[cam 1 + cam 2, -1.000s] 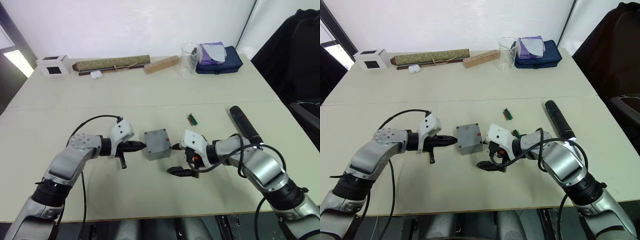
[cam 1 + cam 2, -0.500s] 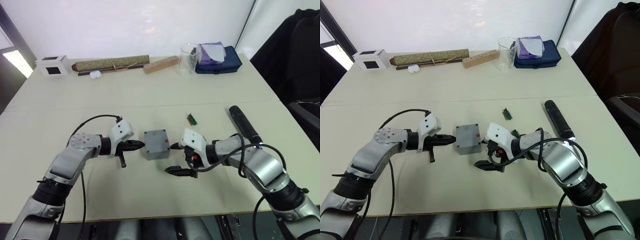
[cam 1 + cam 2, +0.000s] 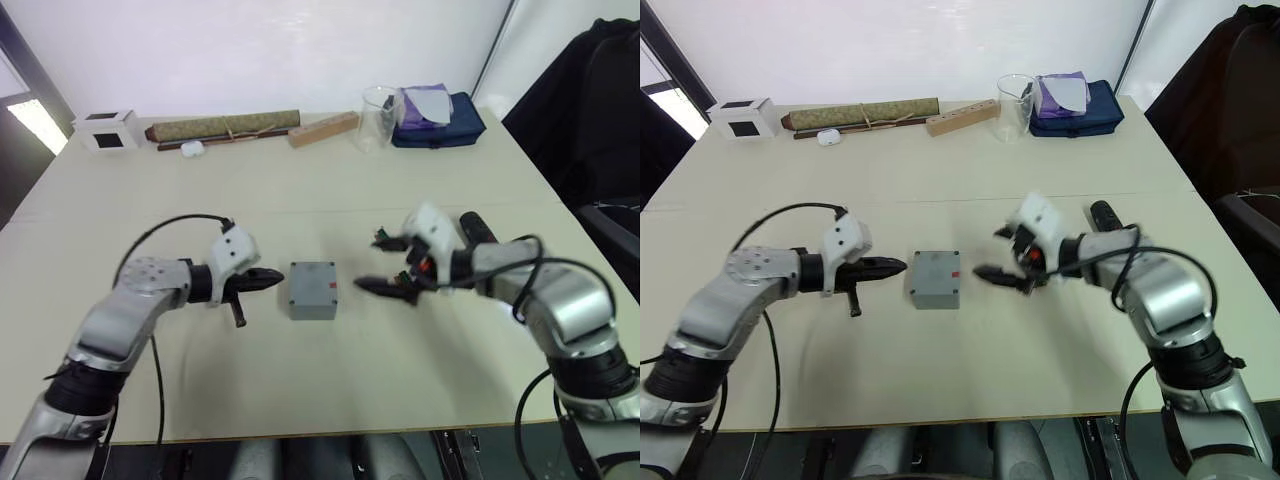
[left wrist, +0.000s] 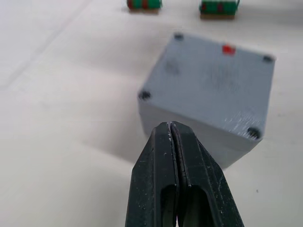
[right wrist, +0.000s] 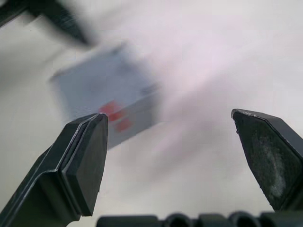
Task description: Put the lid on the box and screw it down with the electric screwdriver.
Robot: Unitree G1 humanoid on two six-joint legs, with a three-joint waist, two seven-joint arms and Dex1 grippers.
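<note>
The grey box [image 3: 312, 302] stands in the middle of the table with the lid [image 3: 312, 281] lying flush on top, dark screw holes at its corners and a small red mark near one edge. My left gripper [image 3: 268, 280] is shut and empty, its tip a short gap from the box's left side; the left wrist view shows the lid [image 4: 213, 78] just beyond the closed fingers [image 4: 163, 156]. My right gripper [image 3: 370, 262] hangs open and empty above the table to the right of the box. The dark electric screwdriver [image 3: 472, 226] lies behind my right forearm, mostly hidden.
Along the far edge stand a white cube [image 3: 108, 130], a rolled olive mat [image 3: 222, 128], a wooden block [image 3: 322, 129], a glass beaker [image 3: 378, 118] and a blue pouch [image 3: 445, 122]. Small green parts [image 4: 144, 4] lie beyond the box. A dark chair [image 3: 595, 110] is at the right.
My right gripper has pulled away from the box, rising and moving right and back, still open. My left gripper drew back slightly to the left. The box now sits squarer.
</note>
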